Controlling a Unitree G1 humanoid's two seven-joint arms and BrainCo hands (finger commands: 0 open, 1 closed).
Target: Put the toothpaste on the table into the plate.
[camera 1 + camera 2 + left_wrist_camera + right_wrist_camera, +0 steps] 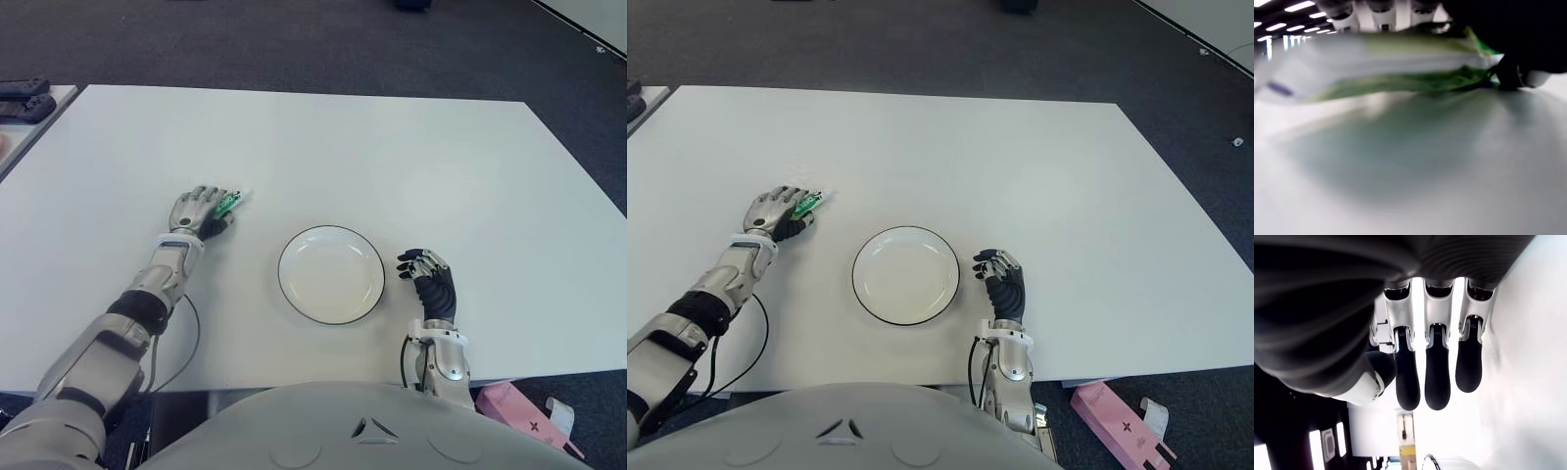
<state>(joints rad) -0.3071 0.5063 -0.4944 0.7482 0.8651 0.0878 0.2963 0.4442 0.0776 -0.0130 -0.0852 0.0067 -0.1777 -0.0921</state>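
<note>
The toothpaste (pixel 231 202) is a green and white tube lying on the white table (pixel 392 157), left of the plate (pixel 331 276). My left hand (pixel 204 211) is on top of it, fingers nearly straight over the tube, whose far end sticks out past them. In the left wrist view the toothpaste (pixel 1386 63) fills the picture just above the table, with fingers over it and the dark thumb tip (pixel 1513 73) against its side. The plate is white with a dark rim and holds nothing. My right hand (pixel 428 272) shows just right of the plate, its fingers relaxed and holding nothing.
A black cable (pixel 188 343) loops on the table by my left forearm. Dark controllers (pixel 24 98) sit on a separate surface at the far left. A pink box (pixel 519 411) lies on the floor off the table's near right corner.
</note>
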